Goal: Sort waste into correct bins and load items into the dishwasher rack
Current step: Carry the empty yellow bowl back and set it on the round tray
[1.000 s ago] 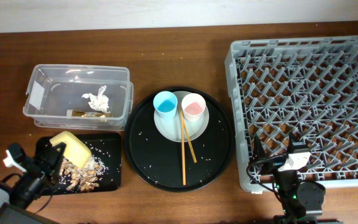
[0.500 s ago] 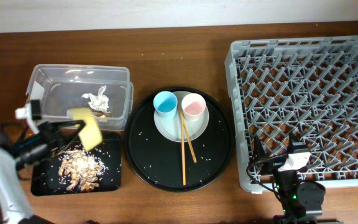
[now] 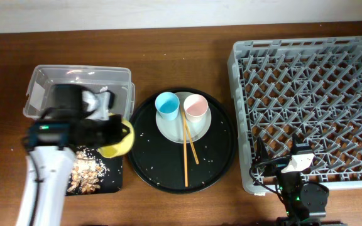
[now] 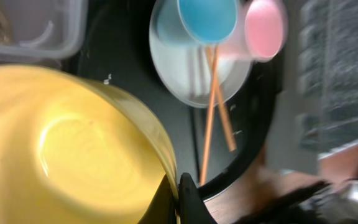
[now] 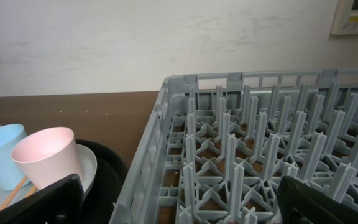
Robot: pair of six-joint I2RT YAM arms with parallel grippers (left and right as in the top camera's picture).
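My left gripper [image 3: 122,129] [image 4: 178,198] is shut on the rim of the yellow bowl [image 3: 118,141] [image 4: 67,143], which hangs tilted over the left edge of the round black tray [image 3: 168,176]. Tan food scraps [image 3: 85,176] lie in the small black tray [image 3: 115,179]. A crumpled white tissue [image 3: 99,100] shows in the clear tub [image 3: 39,81], partly hidden by my arm. The blue cup [image 3: 166,103], pink cup [image 3: 195,107] and two chopsticks [image 3: 186,154] rest on the pale plate [image 3: 200,130]. My right gripper [image 3: 277,154] [image 5: 185,208] stands open at the near left corner of the grey rack [image 3: 307,75] [image 5: 260,137].
Rice-like crumbs are scattered over the round black tray [image 4: 253,146]. The clear tub sits behind the small black tray, close to the round tray's left rim. The rack's left wall [image 5: 148,155] rises just right of the plate [image 5: 87,163] and pink cup [image 5: 45,155].
My left arm has carried the raised yellow bowl away from above the small black tray and swung it right to the round tray's edge, leaving the scraps behind. The right arm has not moved.
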